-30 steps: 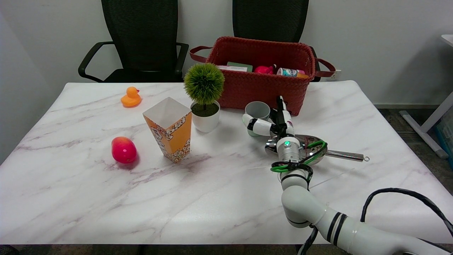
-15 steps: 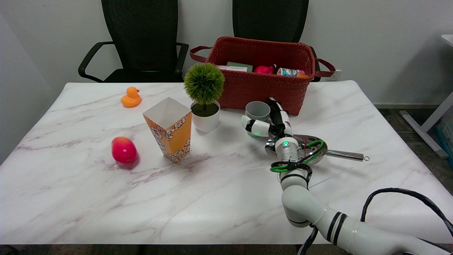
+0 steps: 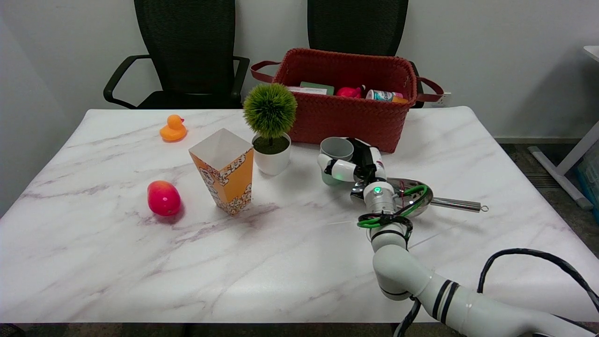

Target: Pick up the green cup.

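Closing further around the green cup (image 3: 335, 150) since a moment ago, nudging it slightly left; right hand (image 3: 356, 164) now wrapping it, upright on the marble table (image 3: 117, 262) before the red woven basket (image 3: 344, 75). Risking a tip if squeezing unevenly. Holding bottles and boxes in the basket; showing nothing inside the cup.

My right arm (image 3: 421, 281): white rounded segments with black bands, green and black cables looped at a silver wrist bearing a green light; my fingers (image 3: 344, 169) are white with black sections.
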Tool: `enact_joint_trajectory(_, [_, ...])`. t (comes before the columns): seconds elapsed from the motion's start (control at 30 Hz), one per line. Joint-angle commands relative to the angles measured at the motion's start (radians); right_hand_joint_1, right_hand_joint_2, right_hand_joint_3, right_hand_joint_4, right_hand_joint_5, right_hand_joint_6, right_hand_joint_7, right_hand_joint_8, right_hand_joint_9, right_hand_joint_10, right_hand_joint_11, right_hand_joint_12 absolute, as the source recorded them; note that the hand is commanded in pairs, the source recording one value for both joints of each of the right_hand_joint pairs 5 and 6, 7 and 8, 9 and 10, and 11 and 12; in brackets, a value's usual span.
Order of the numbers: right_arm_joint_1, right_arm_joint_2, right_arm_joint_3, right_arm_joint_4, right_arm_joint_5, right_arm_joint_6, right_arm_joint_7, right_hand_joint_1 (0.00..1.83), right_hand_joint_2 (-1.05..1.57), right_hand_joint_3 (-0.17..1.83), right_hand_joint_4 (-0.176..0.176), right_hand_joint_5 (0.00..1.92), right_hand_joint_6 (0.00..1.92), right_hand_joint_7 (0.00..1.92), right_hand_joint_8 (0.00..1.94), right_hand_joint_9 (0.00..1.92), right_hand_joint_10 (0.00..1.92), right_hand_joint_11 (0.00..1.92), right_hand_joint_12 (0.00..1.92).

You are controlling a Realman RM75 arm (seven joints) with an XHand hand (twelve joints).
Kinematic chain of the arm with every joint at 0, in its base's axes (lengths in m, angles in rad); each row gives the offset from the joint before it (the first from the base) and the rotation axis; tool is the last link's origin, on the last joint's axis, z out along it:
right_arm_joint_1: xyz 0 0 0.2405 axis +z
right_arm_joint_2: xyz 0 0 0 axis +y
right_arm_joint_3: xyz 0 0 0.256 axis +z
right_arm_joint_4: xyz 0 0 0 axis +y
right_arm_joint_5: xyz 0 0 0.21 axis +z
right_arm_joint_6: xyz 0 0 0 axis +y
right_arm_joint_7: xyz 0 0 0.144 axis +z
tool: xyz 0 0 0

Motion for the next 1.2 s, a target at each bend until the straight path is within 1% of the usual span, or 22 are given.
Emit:
enact_joint_trajectory(0.03, [0.003, -0.002, 0.014, -0.011, -0.004, -0.004, -0.002, 1.25, 0.75, 0.77, 0.000, 0.75, 0.75, 1.14, 1.14, 0.83, 0.83, 0.46, 0.46])
enact_joint_trajectory(0.07, [0.003, -0.002, 0.015, -0.010, -0.007, -0.002, -0.002, 1.24, 0.76, 0.77, 0.000, 0.74, 0.74, 1.17, 1.17, 0.88, 0.88, 0.48, 0.48])
enact_joint_trajectory(0.13, [0.004, -0.002, 0.017, -0.007, -0.010, 0.005, -0.002, 1.23, 0.80, 0.74, 0.000, 0.74, 0.74, 1.25, 1.25, 1.06, 1.06, 0.56, 0.56])
enact_joint_trajectory(0.27, [0.006, -0.002, 0.014, 0.013, -0.045, 0.046, -0.002, 1.22, 0.82, 0.74, 0.000, 0.75, 0.75, 1.29, 1.29, 1.14, 1.14, 0.65, 0.65])
enact_joint_trajectory(0.6, [0.004, 0.008, 0.017, 0.076, -0.111, 0.091, -0.003, 1.23, 0.79, 0.76, 0.000, 0.75, 0.75, 1.31, 1.31, 1.16, 1.16, 0.70, 0.70])
enact_joint_trajectory(0.7, [-0.001, 0.011, 0.021, 0.090, -0.121, 0.105, -0.003, 1.24, 0.80, 0.73, 0.000, 0.72, 0.72, 1.30, 1.30, 1.14, 1.14, 0.81, 0.81])
enact_joint_trajectory(0.83, [-0.003, 0.011, 0.028, 0.103, -0.153, 0.116, -0.003, 1.24, 0.79, 0.70, 0.000, 0.70, 0.70, 1.30, 1.30, 1.13, 1.13, 0.88, 0.88])
enact_joint_trajectory(1.0, [-0.004, 0.019, 0.038, 0.125, -0.177, 0.128, -0.003, 1.25, 0.78, 0.67, 0.000, 0.70, 0.70, 1.29, 1.29, 1.13, 1.13, 0.94, 0.94])
enact_joint_trajectory(1.2, [-0.006, 0.043, 0.038, 0.163, -0.192, 0.134, -0.003, 1.25, 0.77, 0.64, 0.000, 0.69, 0.69, 1.30, 1.30, 1.12, 1.12, 0.97, 0.97])
